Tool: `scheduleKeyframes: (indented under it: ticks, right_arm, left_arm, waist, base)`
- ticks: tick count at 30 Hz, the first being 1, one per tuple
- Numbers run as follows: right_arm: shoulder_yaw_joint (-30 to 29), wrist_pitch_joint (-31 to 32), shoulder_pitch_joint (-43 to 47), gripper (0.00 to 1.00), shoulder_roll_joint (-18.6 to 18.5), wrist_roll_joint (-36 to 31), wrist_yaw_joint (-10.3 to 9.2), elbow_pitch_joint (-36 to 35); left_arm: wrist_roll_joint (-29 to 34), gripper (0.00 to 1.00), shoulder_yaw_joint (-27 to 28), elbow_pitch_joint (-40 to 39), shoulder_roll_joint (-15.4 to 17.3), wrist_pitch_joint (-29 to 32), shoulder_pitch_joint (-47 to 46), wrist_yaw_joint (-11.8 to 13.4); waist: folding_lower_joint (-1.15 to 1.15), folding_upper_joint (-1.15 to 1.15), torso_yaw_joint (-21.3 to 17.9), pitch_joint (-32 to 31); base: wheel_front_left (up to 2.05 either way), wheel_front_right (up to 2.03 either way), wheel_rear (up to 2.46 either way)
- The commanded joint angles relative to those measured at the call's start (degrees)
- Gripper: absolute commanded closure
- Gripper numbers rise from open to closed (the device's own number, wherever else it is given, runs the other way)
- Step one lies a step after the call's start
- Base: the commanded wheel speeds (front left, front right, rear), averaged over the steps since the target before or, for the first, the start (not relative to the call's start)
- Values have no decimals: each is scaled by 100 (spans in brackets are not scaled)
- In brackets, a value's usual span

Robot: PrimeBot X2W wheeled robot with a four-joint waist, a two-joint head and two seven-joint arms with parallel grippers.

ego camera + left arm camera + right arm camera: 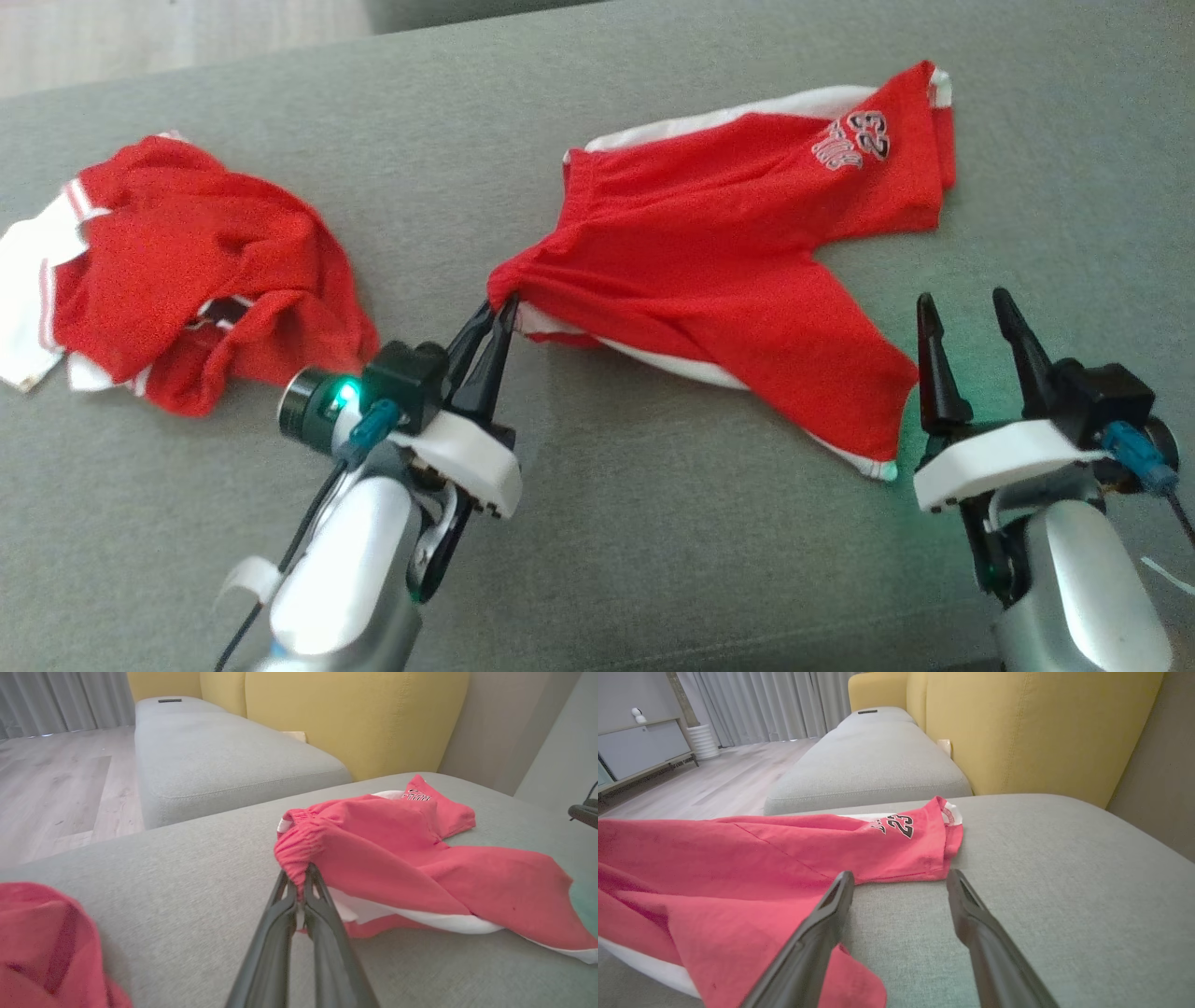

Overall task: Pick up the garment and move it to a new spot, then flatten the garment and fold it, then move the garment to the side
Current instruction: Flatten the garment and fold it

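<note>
Hard to make out: the tips of the left pincer (499, 313), buried in bunched cloth. Underside of the red shorts (719, 233) hidden where the fabric doubles under, with just a white strip peeking out along the near edge. Print on the far leg upside down in the head view, plainly "23" in the right wrist view; lettering beside it too small to read. Second red garment (187, 271) crumpled in a heap, its kind impossible to tell, and cut off by the lower left corner of the left wrist view (42, 942).

Red shorts (397, 858) spread on the grey sofa seat (653, 523), waistband toward the robot's left, one leg reaching away, the other angled back toward the robot's right. Second red garment well apart, farther left on the same seat.

Left pincer (297, 877) clamped together on the gathered elastic waistband at the near corner, that corner drawn into a bunch and raised a little off the seat. Right pincer (963, 301) wide apart, gripping nothing, just beside the hem of the near leg; in the right wrist view (900, 877) one finger overlapping the red cloth (738, 858), the other over bare seat, contact impossible to judge. Greenish glow on that hem.

Beyond the seat: yellow backrest (1041, 728), another grey seat (224, 765), wooden floor (56, 779), pale curtains (761, 704).
</note>
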Motion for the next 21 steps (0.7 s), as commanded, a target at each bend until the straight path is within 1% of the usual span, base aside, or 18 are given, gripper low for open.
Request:
scheduleKeyframes:
  ticks: [1,6,7,8,12,16,19,21]
  right_arm:
    - [127,17,-26,0,-75,-46,-4,-149]
    - [186,73,10,0,-76,-26,-4,-11]
    - [197,85,18,0,-74,-2,-4,27]
    - [206,88,23,0,-71,26,-4,59]
    - [275,111,-7,0,-61,213,-4,156]
    - [396,219,-122,0,-134,366,-4,215]
    - [489,468,-242,0,-241,475,-4,395]
    - [673,731,-358,0,-357,577,-4,635]
  left_arm:
    - [42,100,230,-204,56,-29,-56,40]
    - [76,100,337,-108,44,-29,131,-15]
    - [81,71,371,-72,40,-29,151,11]
    - [83,0,406,-34,36,-29,171,43]
    - [80,0,543,-185,17,-29,225,186]
    - [23,0,574,-518,1,-29,332,188]
    - [-4,0,533,-739,-5,-29,427,197]
    - [-110,0,410,-869,-7,-29,510,195]
  waist:
    - [0,0,111,-65]
    - [0,0,205,-127]
    - [0,0,212,-140]
    - [0,0,216,-153]
    - [0,0,259,-185]
    - [0,0,386,-171]
    - [0,0,521,-164]
    - [0,0,651,-160]
  base:
    - [0,0,0]
    - [0,0,0]
    - [0,0,0]
    - [0,0,0]
    - [0,0,0]
    - [0,0,0]
    - [0,0,0]
    - [0,0,0]
